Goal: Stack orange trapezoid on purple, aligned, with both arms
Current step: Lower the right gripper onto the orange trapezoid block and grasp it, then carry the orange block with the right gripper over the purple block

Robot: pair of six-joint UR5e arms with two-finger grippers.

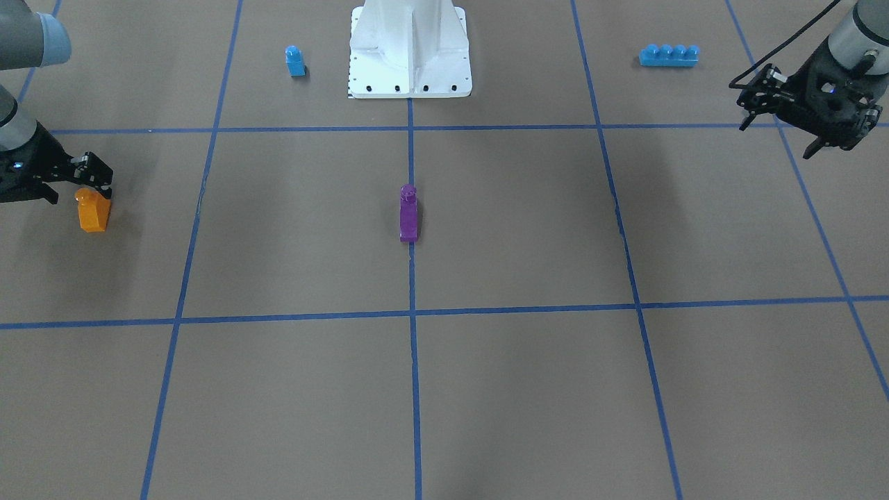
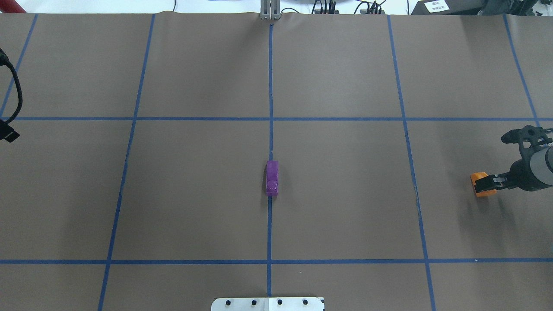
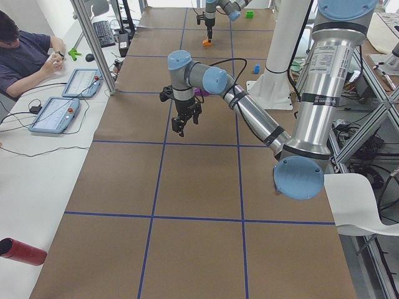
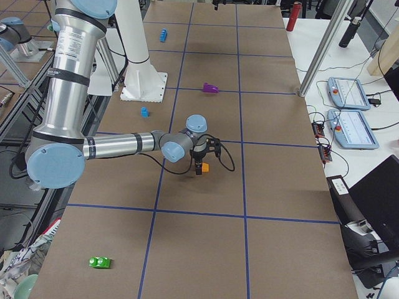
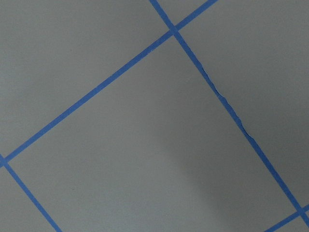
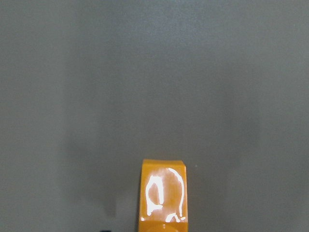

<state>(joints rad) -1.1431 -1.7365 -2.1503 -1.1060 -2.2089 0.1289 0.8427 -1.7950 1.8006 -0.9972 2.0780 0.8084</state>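
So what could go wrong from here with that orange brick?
The right claw sits over one end of the orange brick, so it might slip or tilt when lifted. The purple brick is narrow and nothing holds it; the left claw hangs far off, so pressing could tip or shove it.

The left arm (image 3: 327, 75) and right arm (image 4: 68, 75) are silver tubes between grey joint housings, each closed by a round light-blue cap (image 3: 299, 177). Small dark lettering rings the upper tubes. A black cable (image 2: 19, 93) loops beside the left wrist. The left claw (image 1: 778, 139) and right claw (image 1: 76, 192) are matt black. The white pedestal (image 1: 410, 55) carries a row of dark screws (image 1: 397, 89).
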